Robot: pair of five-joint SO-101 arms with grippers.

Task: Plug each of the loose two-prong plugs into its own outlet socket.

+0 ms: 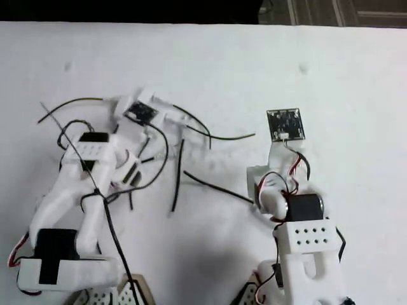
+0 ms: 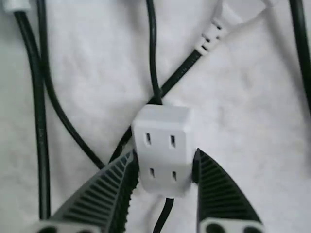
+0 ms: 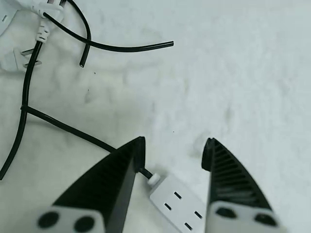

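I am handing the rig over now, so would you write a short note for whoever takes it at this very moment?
Left gripper: fingers closed against both sides of a white outlet block; its sockets are empty.
Right gripper: open, with a second outlet block lying below it, sockets empty.
A white plug lies loose beyond the left arm's block, among black cords.
Done: nothing plugged in yet.
Left: fit each plug into its own socket.
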